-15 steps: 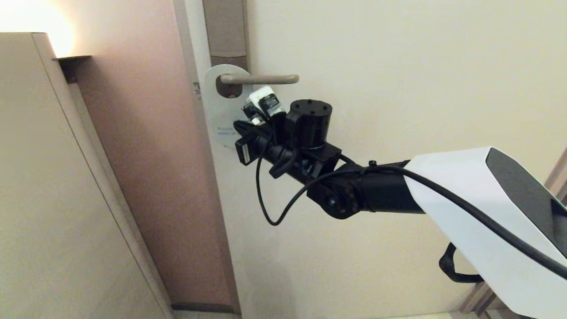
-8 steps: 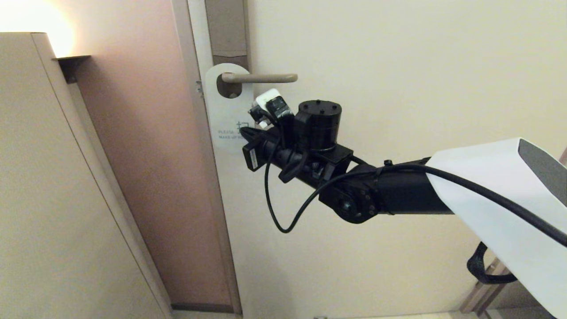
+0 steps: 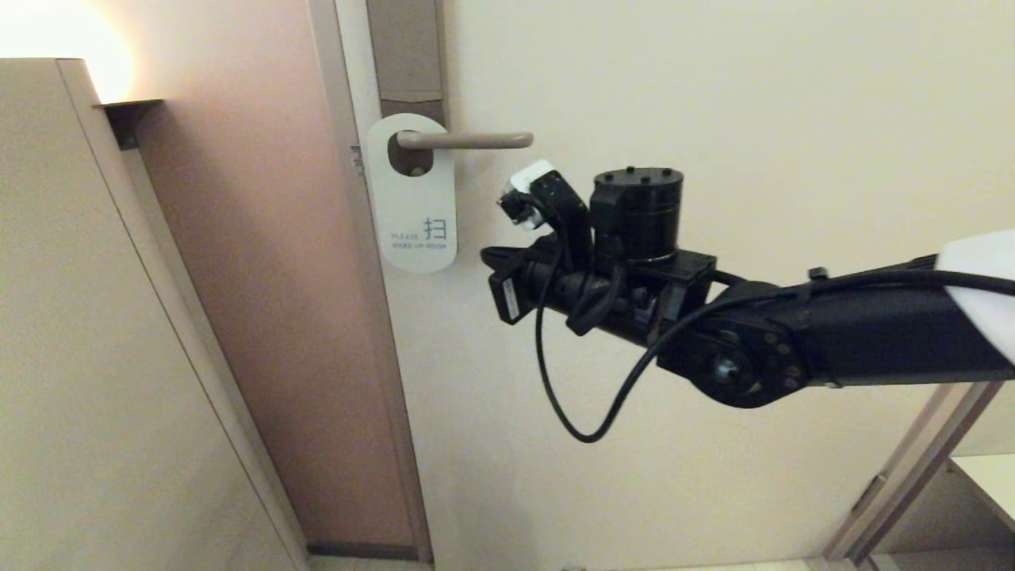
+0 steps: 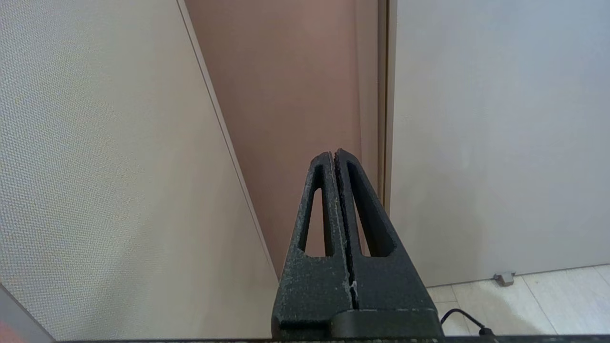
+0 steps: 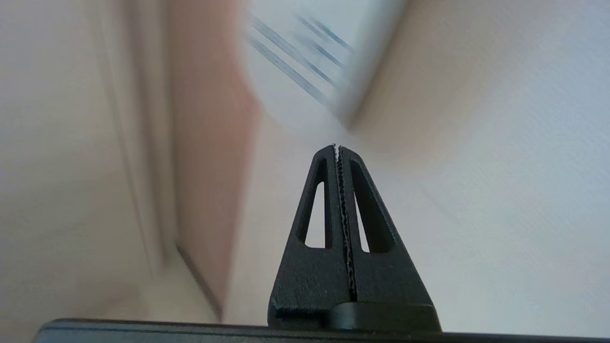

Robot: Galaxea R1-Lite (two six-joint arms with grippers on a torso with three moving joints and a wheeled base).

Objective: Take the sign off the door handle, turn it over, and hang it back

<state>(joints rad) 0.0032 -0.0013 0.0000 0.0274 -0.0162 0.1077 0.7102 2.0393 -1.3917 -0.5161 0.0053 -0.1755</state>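
The sign [image 3: 414,198] hangs by its hole on the door handle [image 3: 468,140], white face out, reading "MAKE UP ROOM". The handle sits on a tall grey-brown plate [image 3: 407,47]. My right gripper [image 3: 490,258] is to the right of the sign's lower end, apart from it, shut and empty. In the right wrist view its jaws [image 5: 336,147] are closed together, with the sign [image 5: 295,62] blurred beyond them. My left gripper [image 4: 333,153] is shut and empty, parked low near the floor, out of the head view.
The cream door [image 3: 714,95] fills the right. A pinkish wall strip [image 3: 262,277] and a beige panel [image 3: 95,317] stand to the left of the door. A lamp glows at top left. A door stop [image 4: 503,277] sits on the tiled floor.
My right arm has drawn back to the right, away from the sign. The sign, partly covered by the gripper before, now hangs free with its text in full view.
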